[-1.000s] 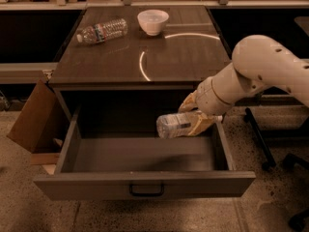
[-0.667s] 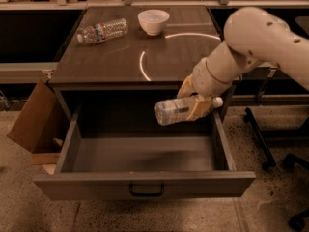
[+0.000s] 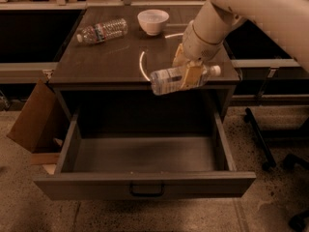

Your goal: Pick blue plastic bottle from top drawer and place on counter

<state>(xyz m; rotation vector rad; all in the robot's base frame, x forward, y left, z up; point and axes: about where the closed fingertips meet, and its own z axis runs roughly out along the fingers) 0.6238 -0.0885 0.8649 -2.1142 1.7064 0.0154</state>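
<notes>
One step is left, by the look of it: the set-down. The gripper (image 3: 187,76) is clamped across the middle of the bottle (image 3: 164,81), which lies level in its grasp with the cap to the right and the base to the left. The bottle hangs at the front edge of the counter (image 3: 106,57), above the open drawer (image 3: 145,183), whose inside looks bare. Whether the bottle's underside is above the counter's lip I cannot tell from this view.

To do the step well, I would gain height first, so the bottle clears the lip rather than knocking it, and then carry it back over the top. The best landing spot seems to be the bare stretch near the bright arc (image 3: 142,65) — well apart from the water bottle (image 3: 102,30) and the bowl (image 3: 153,21) at the back.

Held on its side with its length running left to right, the bottle is likely to roll forward or back once freed. So set it well in from the front edge, lower it until it rests on the surface, and only then part the jaws — slowly, lifting straight up.
</notes>
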